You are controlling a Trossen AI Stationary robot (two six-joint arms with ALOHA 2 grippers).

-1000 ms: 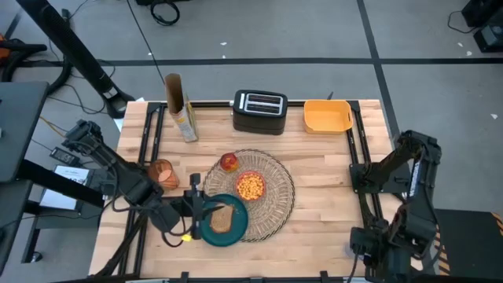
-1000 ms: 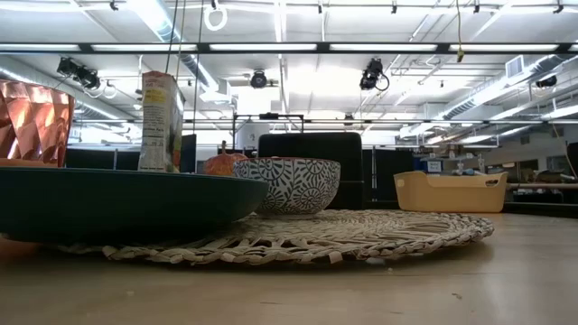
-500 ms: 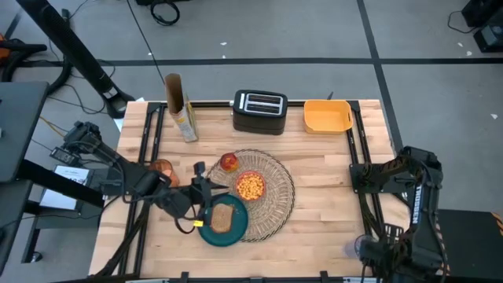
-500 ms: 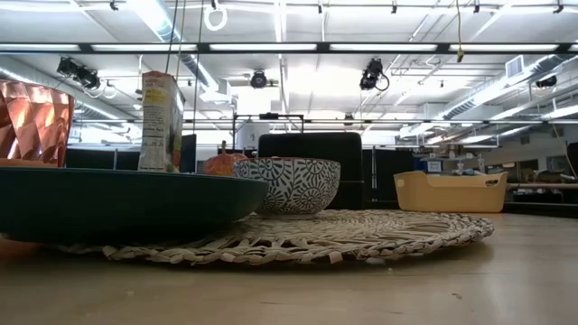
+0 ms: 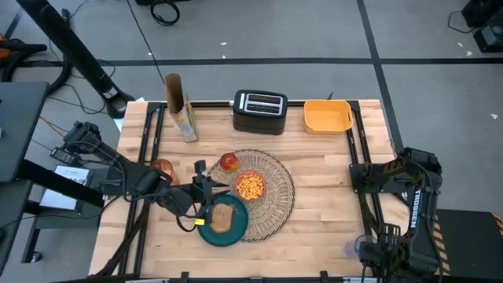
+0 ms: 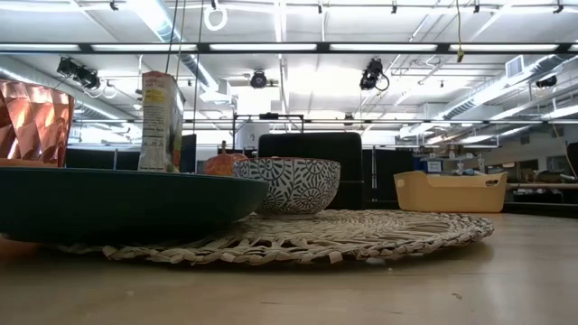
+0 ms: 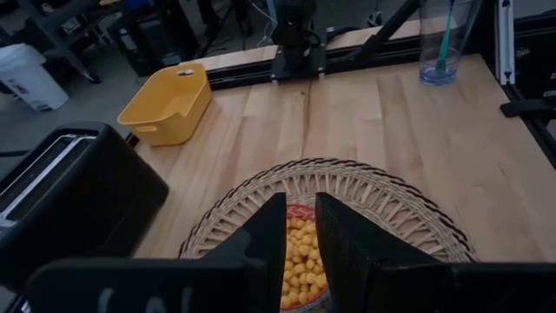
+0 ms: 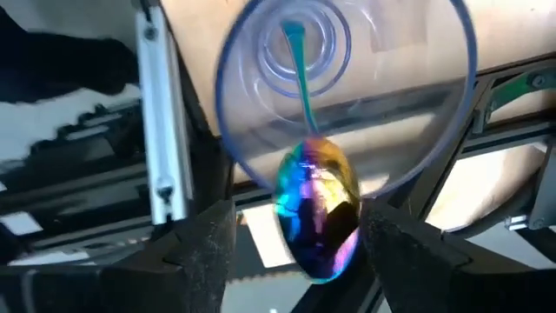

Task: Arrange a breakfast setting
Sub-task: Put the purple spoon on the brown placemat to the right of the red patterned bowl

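Observation:
The woven placemat (image 5: pixel 275 200) lies mid-table. On it rest the red bowl (image 5: pixel 251 185) of yellow cereal, the red apple (image 5: pixel 229 162), and the teal plate (image 5: pixel 211 230) bearing the toast slice (image 5: pixel 222 218). The orange cup (image 5: pixel 163 169) stands left of the mat. My left gripper (image 5: pixel 206 187) hovers above the plate's far edge; its fingers are narrowly open and empty (image 7: pixel 301 230). The spoon (image 8: pixel 317 209) stands bowl-end up in a clear glass (image 8: pixel 347 78) at the near right corner. My right gripper (image 8: pixel 300 252) is wide open, one finger on either side of the spoon's bowl.
A black toaster (image 5: pixel 259 112) and a yellow-orange bin (image 5: pixel 327 115) stand at the far edge. A tall box (image 5: pixel 179 106) stands at the far left. Black rails (image 5: pixel 357 149) run along the table's sides. Bare wood lies between the mat and the right rail.
My left gripper has drawn back from the plate's left rim, going level toward the far edge, to above the plate's far edge. My right arm has swung toward the near right corner. The plate and toast have stayed where they were.

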